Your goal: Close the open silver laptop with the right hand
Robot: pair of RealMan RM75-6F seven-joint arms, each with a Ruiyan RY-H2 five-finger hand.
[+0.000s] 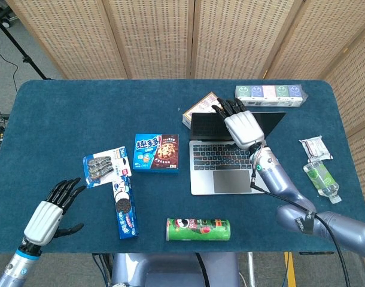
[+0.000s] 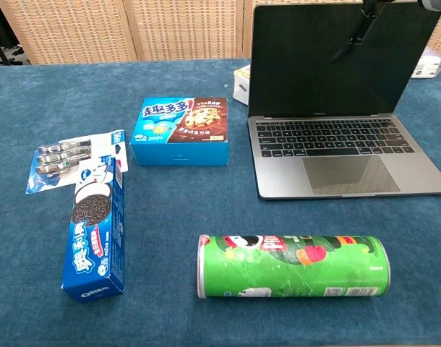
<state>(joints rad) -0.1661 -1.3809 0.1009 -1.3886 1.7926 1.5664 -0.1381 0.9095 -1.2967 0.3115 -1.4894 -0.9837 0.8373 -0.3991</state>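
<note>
The silver laptop stands open right of the table's middle, its dark screen upright and facing me. My right hand hovers over the screen from the front. Its dark fingertips reach past the lid's top edge, and it holds nothing. I cannot tell whether it touches the lid. The chest view shows the laptop but only part of the hand. My left hand hangs near the front left corner, fingers spread and empty.
A green chips can lies in front of the laptop. A blue cookie box and an Oreo box lie to its left. A small box and a multicoloured carton sit behind the lid. A bottle lies at the right.
</note>
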